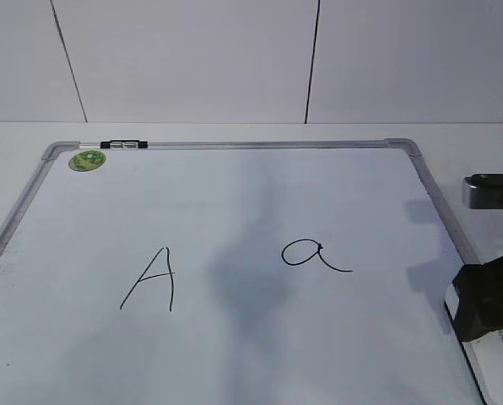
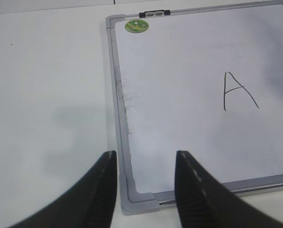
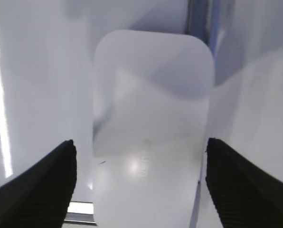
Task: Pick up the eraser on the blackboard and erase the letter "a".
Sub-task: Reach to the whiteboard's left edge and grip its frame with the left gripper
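The blackboard (image 1: 235, 202) is a white board in a silver frame, lying flat on the table. The letter "a" (image 1: 306, 253) is drawn right of its middle. The eraser (image 3: 151, 71), a white rounded block, lies at the board's right edge; its near end shows in the exterior view (image 1: 498, 350). My right gripper (image 3: 140, 142) is open just above it, one jaw on each long side, and appears at the right edge of the exterior view (image 1: 481, 312). My left gripper (image 2: 146, 159) is open and empty above the board's near left corner (image 2: 139, 202).
A capital "A" (image 1: 150, 283) is drawn left of the middle and also shows in the left wrist view (image 2: 239, 90). A round green sticker (image 1: 87, 160) and a black clip (image 1: 123, 145) sit at the board's far left corner. White table (image 2: 46, 95) surrounds the board; a wall stands behind.
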`<state>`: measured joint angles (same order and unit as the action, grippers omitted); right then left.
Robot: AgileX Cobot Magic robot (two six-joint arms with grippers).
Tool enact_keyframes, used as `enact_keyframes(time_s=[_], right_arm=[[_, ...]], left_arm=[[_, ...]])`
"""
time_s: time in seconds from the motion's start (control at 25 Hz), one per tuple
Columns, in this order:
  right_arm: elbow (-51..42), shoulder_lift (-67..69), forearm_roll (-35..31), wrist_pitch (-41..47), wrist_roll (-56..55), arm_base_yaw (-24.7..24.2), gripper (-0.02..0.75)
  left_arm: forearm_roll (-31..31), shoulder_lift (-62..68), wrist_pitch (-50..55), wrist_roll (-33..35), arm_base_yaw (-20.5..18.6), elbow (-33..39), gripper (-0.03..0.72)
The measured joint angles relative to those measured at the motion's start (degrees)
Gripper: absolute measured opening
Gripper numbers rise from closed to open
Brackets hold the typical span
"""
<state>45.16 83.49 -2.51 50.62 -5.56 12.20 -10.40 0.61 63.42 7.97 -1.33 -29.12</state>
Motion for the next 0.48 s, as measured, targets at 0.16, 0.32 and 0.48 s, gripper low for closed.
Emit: enact_keyframes(time_s=[0.16,0.32,0.48], right_arm=[[0.0,0.0,-1.11,0.11,0.63,-0.1,0.671],[0.0,0.0,-0.63,0.47,-0.2,-0.1,0.671],[0.0,0.0,-0.4,0.69,-0.45,-0.1,0.669]], left_arm=[[0.0,0.0,0.0,0.0,0.0,0.0,0.307],[-0.02,0.0,0.0,0.0,0.0,0.0,0.307],[-0.71,0.0,0.0,0.0,0.0,0.0,0.307]])
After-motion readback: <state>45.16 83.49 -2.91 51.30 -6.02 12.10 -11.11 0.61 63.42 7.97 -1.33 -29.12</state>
